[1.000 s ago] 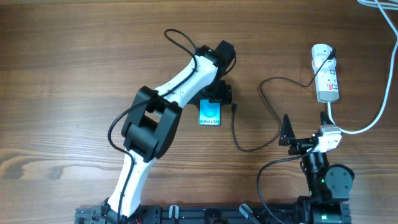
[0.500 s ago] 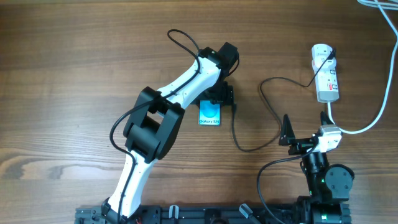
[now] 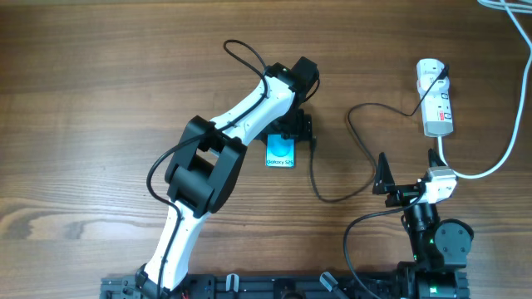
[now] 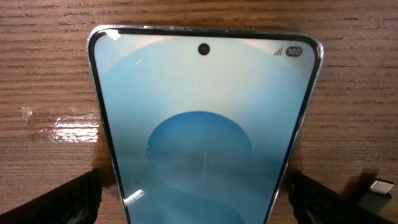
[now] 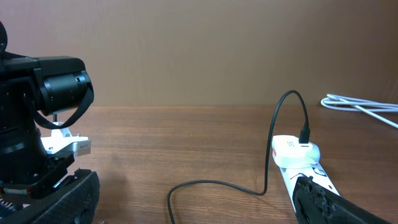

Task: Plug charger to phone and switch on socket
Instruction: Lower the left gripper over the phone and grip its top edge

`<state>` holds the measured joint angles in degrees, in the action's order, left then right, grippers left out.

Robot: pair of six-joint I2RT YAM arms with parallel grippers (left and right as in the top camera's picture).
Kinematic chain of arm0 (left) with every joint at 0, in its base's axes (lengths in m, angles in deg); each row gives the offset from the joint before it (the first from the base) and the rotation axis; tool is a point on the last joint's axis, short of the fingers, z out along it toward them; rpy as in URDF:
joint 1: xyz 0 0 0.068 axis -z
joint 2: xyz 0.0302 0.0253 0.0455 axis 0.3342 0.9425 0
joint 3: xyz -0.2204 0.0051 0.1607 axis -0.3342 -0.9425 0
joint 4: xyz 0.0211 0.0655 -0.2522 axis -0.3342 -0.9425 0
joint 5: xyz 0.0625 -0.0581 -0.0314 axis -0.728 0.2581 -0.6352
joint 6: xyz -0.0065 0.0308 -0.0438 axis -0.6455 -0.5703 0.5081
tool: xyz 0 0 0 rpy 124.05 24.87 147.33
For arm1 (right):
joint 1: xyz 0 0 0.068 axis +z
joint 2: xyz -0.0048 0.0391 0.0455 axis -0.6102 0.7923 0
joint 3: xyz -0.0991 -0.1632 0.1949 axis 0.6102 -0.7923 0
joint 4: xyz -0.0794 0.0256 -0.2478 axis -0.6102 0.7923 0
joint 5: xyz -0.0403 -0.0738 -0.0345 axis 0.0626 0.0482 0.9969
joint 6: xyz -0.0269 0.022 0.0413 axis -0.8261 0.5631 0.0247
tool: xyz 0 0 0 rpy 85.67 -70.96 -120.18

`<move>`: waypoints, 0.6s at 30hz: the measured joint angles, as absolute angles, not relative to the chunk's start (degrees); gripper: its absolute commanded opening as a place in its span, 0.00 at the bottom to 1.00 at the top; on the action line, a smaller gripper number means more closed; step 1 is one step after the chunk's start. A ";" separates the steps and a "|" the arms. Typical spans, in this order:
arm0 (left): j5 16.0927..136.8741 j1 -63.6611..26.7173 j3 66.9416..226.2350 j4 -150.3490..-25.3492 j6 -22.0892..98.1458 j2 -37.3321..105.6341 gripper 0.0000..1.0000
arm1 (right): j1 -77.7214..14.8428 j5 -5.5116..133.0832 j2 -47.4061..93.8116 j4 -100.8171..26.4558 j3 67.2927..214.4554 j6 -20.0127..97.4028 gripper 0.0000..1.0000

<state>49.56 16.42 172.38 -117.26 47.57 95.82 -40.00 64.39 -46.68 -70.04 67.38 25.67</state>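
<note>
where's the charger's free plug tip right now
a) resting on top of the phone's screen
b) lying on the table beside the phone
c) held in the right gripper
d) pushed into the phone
b: the left wrist view shows the charger's plug tip lying on the table off to one side of the phone, not touching it.

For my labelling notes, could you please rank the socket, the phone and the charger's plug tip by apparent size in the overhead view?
1. Socket, largest.
2. Phone, though the left hand hides part of it.
3. Charger plug tip, smallest by far.
</note>
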 measured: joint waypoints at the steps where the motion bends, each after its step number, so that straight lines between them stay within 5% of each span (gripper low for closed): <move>1: 49.56 16.44 172.38 -117.26 47.55 95.82 1.00 | -40.00 64.39 -46.68 -70.04 67.38 25.67 1.00; 5: 49.56 16.44 172.38 -117.24 47.57 95.82 0.98 | -40.00 64.39 -46.68 -70.04 67.38 25.67 1.00; 9: 49.60 16.44 172.38 -117.19 47.59 95.82 0.75 | -40.00 64.39 -46.68 -70.04 67.38 25.67 1.00; 18: 49.58 16.49 172.45 -117.39 47.57 95.82 0.70 | -40.00 64.39 -46.68 -70.04 67.38 25.67 1.00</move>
